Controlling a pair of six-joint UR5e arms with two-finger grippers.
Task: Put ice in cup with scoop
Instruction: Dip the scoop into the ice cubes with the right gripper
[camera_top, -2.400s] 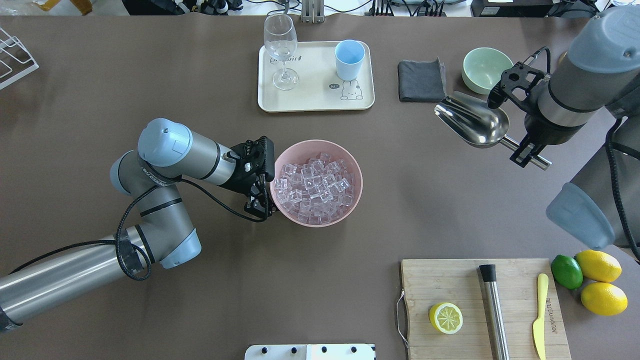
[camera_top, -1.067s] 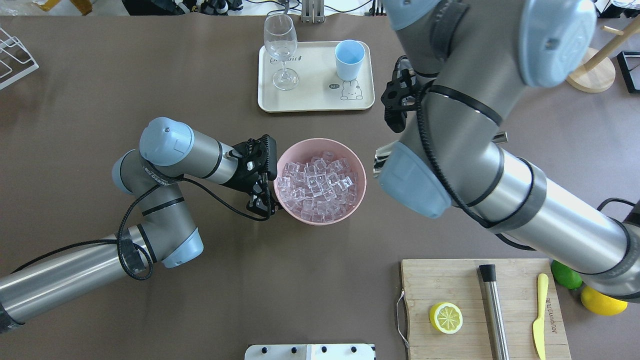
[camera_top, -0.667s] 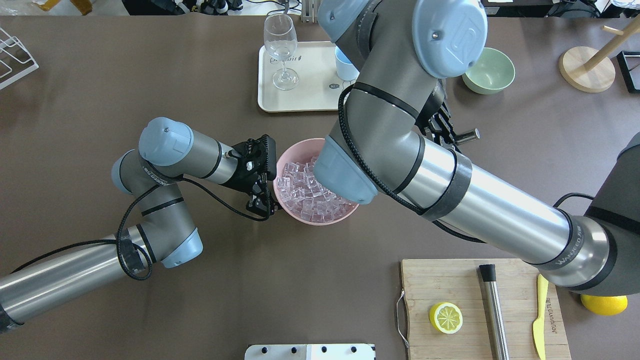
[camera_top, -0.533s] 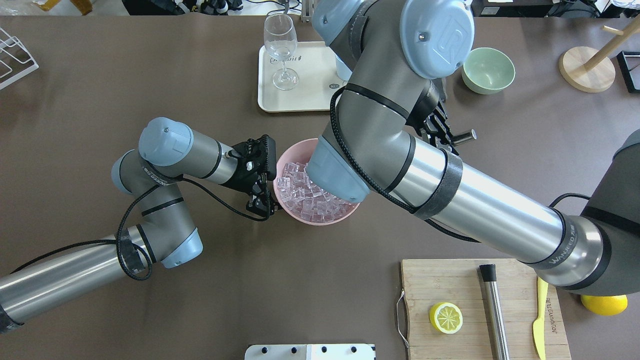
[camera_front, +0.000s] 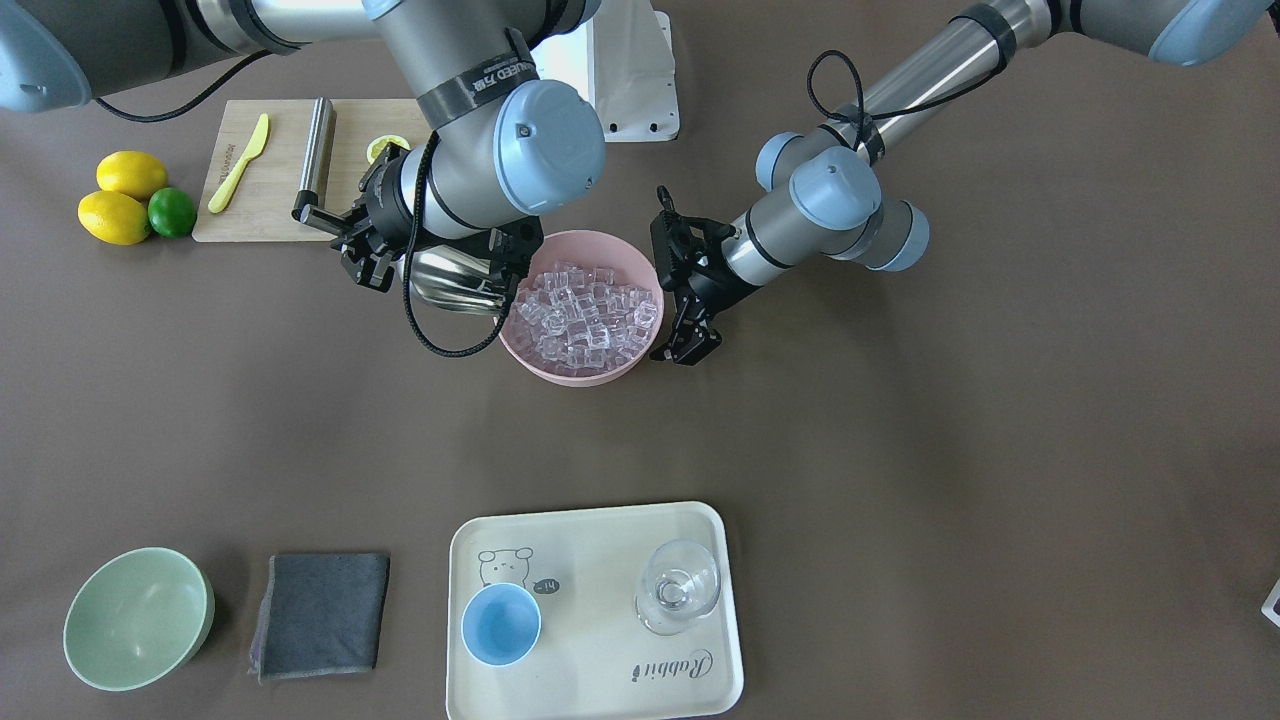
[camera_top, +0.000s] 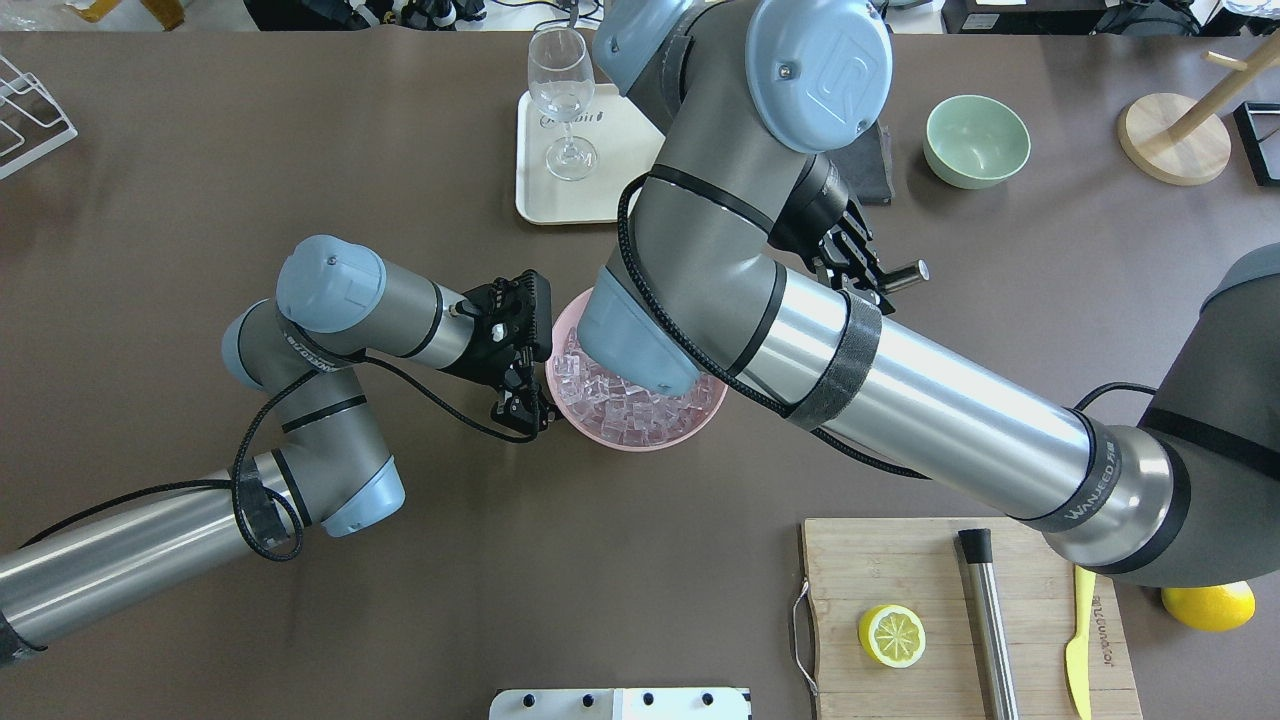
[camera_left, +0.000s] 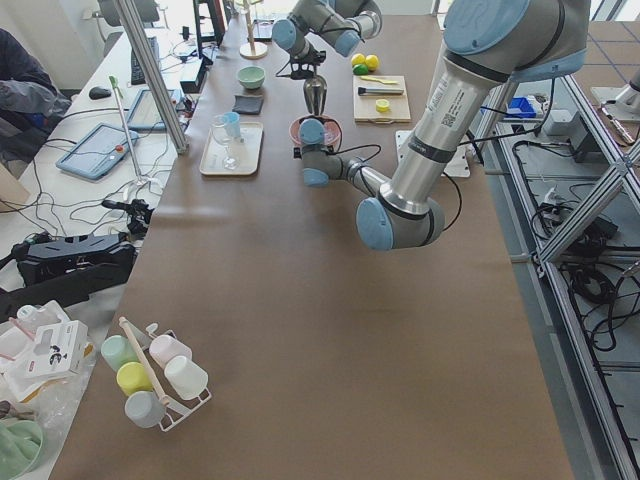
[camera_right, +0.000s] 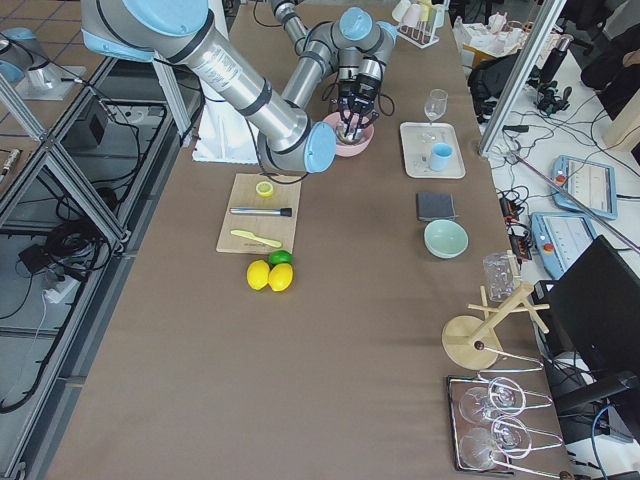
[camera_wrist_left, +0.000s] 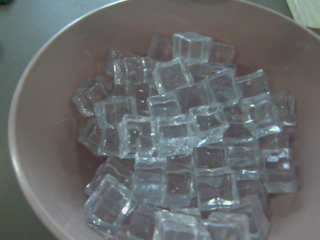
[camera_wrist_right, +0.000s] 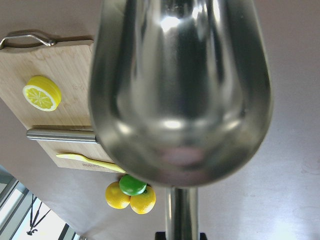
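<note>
Ice (camera_front: 585, 315): loads of small clear glossy cubes, heaped up in the pink bowl (camera_front: 560, 372) mid-table. The shiny steel scoop (camera_front: 455, 280) is held by its thin handle in the right gripper (camera_front: 362, 243), just right of the bowl. Its pan is tipped mouth-down, lip right at the rim; actual contact can't be made out. The little light-blue cup (camera_front: 500, 623) is stood upright and empty on the cream tray (camera_front: 600, 690), far side of the table.
</note>
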